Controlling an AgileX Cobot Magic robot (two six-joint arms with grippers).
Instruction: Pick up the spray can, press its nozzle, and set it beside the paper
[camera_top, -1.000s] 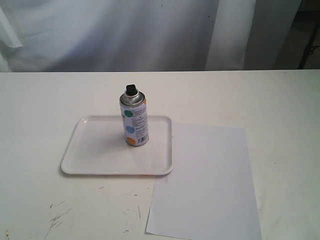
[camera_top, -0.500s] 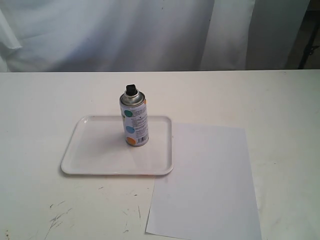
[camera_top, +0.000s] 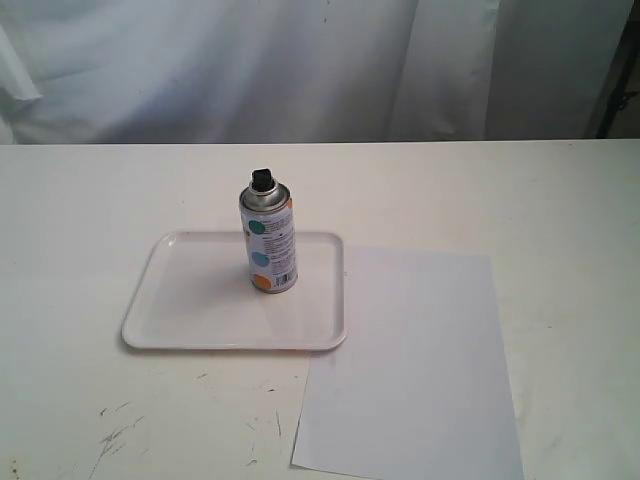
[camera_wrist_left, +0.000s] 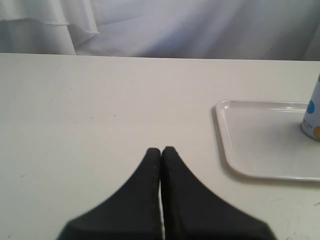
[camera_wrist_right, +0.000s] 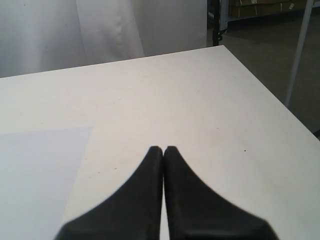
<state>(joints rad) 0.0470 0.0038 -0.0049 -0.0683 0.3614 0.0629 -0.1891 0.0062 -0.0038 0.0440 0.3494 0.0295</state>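
The silver spray can (camera_top: 270, 245) stands upright on a white plastic tray (camera_top: 190, 305), its black nozzle (camera_top: 262, 179) on top. Only part of the can's side shows in the left wrist view, on the tray (camera_wrist_left: 260, 140). The white paper (camera_top: 410, 365) lies flat right of the tray, its corner tucked at the tray's edge; one part of the paper (camera_wrist_right: 35, 175) appears in the right wrist view. My left gripper (camera_wrist_left: 161, 150) is shut and empty over bare table, apart from the tray. My right gripper (camera_wrist_right: 163, 149) is shut and empty beside the paper. Neither gripper appears in the exterior view.
White curtains (camera_top: 300, 60) hang behind the table's far edge. Dark scuff marks (camera_top: 120, 430) dot the table near its front left. The table's right edge (camera_wrist_right: 270, 95) drops to a dark floor in the right wrist view.
The can, tray and paper have not moved. Only the curtain folds at the back right have shifted slightly.
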